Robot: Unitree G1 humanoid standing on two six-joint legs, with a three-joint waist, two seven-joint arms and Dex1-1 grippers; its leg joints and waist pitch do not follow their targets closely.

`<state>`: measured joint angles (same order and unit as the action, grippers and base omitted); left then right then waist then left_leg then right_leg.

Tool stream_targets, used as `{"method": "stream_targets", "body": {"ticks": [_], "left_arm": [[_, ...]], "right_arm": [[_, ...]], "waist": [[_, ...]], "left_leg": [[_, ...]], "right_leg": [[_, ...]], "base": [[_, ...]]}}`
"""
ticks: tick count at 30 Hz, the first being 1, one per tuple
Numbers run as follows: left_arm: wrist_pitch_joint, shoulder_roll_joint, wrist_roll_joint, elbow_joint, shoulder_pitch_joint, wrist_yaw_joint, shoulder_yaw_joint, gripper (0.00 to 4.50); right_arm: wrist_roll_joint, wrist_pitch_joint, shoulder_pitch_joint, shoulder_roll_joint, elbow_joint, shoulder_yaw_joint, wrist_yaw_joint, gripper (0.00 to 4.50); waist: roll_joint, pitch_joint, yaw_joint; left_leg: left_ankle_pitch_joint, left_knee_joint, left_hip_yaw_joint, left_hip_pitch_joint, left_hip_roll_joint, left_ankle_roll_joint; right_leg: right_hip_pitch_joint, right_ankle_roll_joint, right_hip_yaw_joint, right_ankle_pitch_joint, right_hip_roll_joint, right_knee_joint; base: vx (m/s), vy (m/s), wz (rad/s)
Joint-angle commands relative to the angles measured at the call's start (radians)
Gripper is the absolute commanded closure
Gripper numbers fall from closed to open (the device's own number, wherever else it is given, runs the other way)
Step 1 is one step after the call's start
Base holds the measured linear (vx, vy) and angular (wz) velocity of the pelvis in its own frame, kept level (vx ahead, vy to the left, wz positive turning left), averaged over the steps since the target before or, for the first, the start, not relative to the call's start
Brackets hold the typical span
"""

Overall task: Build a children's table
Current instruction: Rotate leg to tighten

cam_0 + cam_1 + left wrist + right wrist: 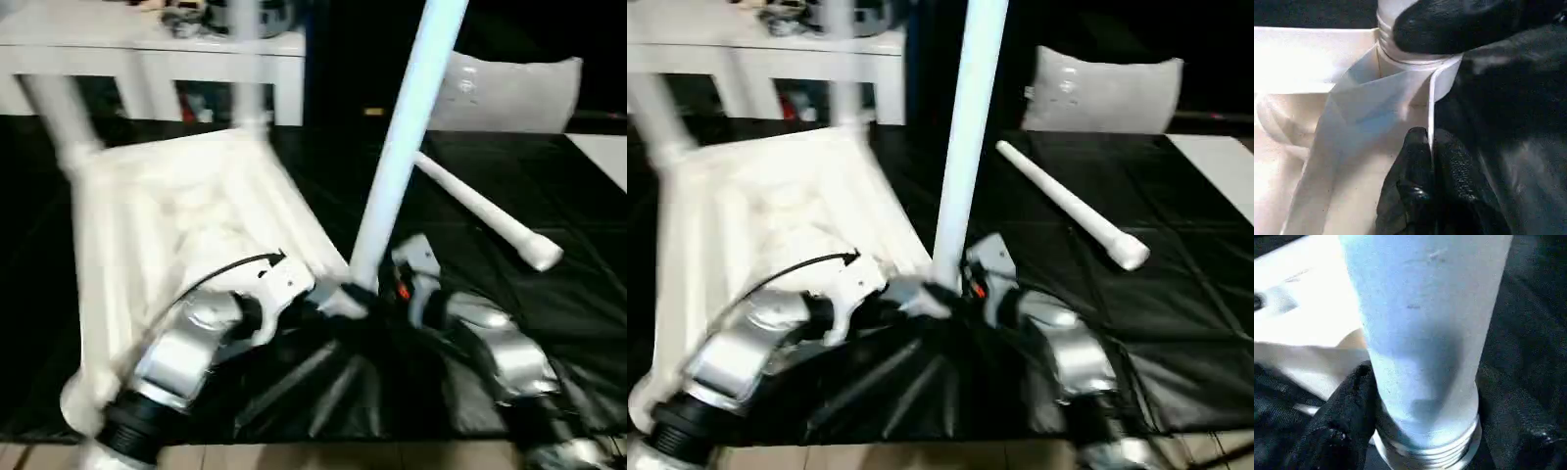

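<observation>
Left gripper (pixel 1430 161) — pinched shut on table top (pixel 186 215) rim; right gripper (pixel 1420 431) clamps upright leg (pixel 402 147) at corner socket.

near corner: upright leg (pixel 402 147) standing at table top (pixel 186 225) corner, left gripper (pixel 1430 171) and right gripper (pixel 1415 431) crowd its base | right: loose leg (pixel 485 213) lies across black sheet (pixel 578 304), more black sheet beyond it | far: two mounted legs (pixel 54 113), cushion (pixel 509 93) block
</observation>
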<state>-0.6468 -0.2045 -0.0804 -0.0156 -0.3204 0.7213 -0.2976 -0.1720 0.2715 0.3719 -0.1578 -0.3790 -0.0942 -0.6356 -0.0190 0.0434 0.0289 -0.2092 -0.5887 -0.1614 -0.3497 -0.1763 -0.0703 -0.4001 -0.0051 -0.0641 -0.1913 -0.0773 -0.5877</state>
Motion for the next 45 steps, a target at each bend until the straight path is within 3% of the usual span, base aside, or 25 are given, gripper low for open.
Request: {"method": "stream_targets", "body": {"ticks": [1,2,5,8,10,12,15,21,25,30,35,40,45], "left_arm": [[-0.004,0.081,0.009,0.04,-0.017,-0.071,-0.016,4.5],[-0.005,0.13,-0.012,0.032,-0.031,-0.132,-0.028,4.5],[-0.004,0.138,-0.024,0.033,-0.039,-0.135,-0.06,4.5],[0.01,0.112,-0.039,0.028,-0.037,-0.124,-0.071,4.5],[0.021,0.094,-0.046,0.021,-0.038,-0.119,-0.071,4.5],[0.038,0.065,-0.052,0.003,-0.042,-0.107,-0.064,4.5],[0.059,0.034,-0.049,-0.016,-0.051,-0.083,-0.06,4.5],[0.148,-0.089,-0.011,-0.05,-0.06,0.093,-0.093,4.5],[0.207,-0.147,-0.005,-0.065,-0.065,0.183,-0.126,4.5],[0.294,-0.231,0.02,-0.077,-0.068,0.347,-0.181,4.5],[0.364,-0.283,0.034,-0.085,-0.081,0.461,-0.215,4.5],[0.404,-0.308,0.026,-0.109,-0.103,0.518,-0.236,4.5],[0.433,-0.315,0.028,-0.122,-0.113,0.549,-0.242,4.5]], "right_arm": [[0.006,0.054,0.017,0.056,-0.081,-0.009,0.078,1.84],[0.04,0.033,0.038,0.072,-0.116,-0.008,0.135,1.84],[0.041,0.003,0.037,0.07,-0.127,0.004,0.147,1.84],[0.029,-0.01,0.021,0.062,-0.102,0.018,0.13,1.14],[0.03,-0.027,0.008,0.045,-0.079,0.019,0.114,1.07],[0.036,-0.063,-0.012,0.013,-0.045,0.015,0.077,0.72],[0.025,-0.102,-0.034,-0.033,-0.006,0.006,0.004,0.53],[-0.027,-0.175,-0.068,-0.18,0.087,0.004,-0.238,0.09],[-0.061,-0.166,-0.071,-0.24,0.121,-0.004,-0.35,0.09],[-0.067,-0.168,-0.057,-0.318,0.128,-0.038,-0.48,0.09],[-0.025,-0.216,-0.042,-0.352,0.119,-0.089,-0.549,0.09],[-0.004,-0.241,-0.038,-0.364,0.118,-0.145,-0.616,0.09],[-0.012,-0.235,-0.024,-0.352,0.098,-0.154,-0.633,0.09]], "waist": [[-0.001,-0.03,0.006],[-0.001,-0.032,0.006],[0.003,-0.037,0.011],[0.002,-0.041,0.02],[0.002,-0.044,0.026],[0.002,-0.049,0.039],[0.005,-0.05,0.046],[0.006,-0.047,0.058],[0.008,-0.046,0.062],[0.008,-0.054,0.072],[0.006,-0.054,0.084],[0.002,-0.048,0.084],[-0.001,-0.047,0.083]], "left_leg": [[-0.343,0.092,0.026,-0.008,-0.045,0.014],[-0.333,0.092,0.025,-0.008,-0.046,0.014],[-0.282,0.091,0.021,-0.012,-0.047,0.022],[-0.245,0.087,0.013,-0.009,-0.047,0.044],[-0.202,0.084,0.01,-0.008,-0.046,0.053],[-0.124,0.079,0.007,-0.01,-0.045,0.076],[-0.091,0.075,0.005,-0.01,-0.046,0.094],[-0.144,0.078,0.004,-0.008,-0.048,0.093],[-0.175,0.081,0.005,-0.002,-0.051,0.085],[-0.115,0.073,0.002,0.002,-0.053,0.093],[-0.116,0.072,0.001,0.005,-0.053,0.091],[-0.17,0.076,0.001,0.003,-0.054,0.069],[-0.197,0.08,0.004,0.001,-0.055,0.049]], "right_leg": [[0.032,-0.108,0.038,-0.515,-0.067,0.1],[0.033,-0.121,0.039,-0.49,-0.069,0.097],[0.04,-0.143,0.043,-0.382,-0.069,0.088],[0.04,-0.172,0.046,-0.299,-0.066,0.082],[0.042,-0.189,0.047,-0.252,-0.066,0.077],[0.048,-0.202,0.045,-0.154,-0.065,0.066],[0.052,-0.222,0.043,-0.097,-0.063,0.06],[0.053,-0.215,0.043,-0.174,-0.065,0.067],[0.05,-0.201,0.043,-0.227,-0.065,0.07],[0.05,-0.248,0.044,-0.108,-0.064,0.052],[0.05,-0.259,0.044,-0.111,-0.067,0.048],[0.049,-0.236,0.046,-0.198,-0.069,0.055],[0.048,-0.196,0.046,-0.304,-0.073,0.064]], "base": [[0.0,0.0,0.0],[0.0,0.0,0.0],[0.0,0.0,0.0],[0.0,0.0,0.0],[0.0,0.0,0.0],[0.0,0.0,0.0],[0.0,0.0,0.0],[0.0,0.0,0.0],[0.0,0.0,0.0],[0.0,0.0,0.0],[0.0,0.0,0.0],[0.0,0.0,0.0],[0.0,0.0,0.0]]}}
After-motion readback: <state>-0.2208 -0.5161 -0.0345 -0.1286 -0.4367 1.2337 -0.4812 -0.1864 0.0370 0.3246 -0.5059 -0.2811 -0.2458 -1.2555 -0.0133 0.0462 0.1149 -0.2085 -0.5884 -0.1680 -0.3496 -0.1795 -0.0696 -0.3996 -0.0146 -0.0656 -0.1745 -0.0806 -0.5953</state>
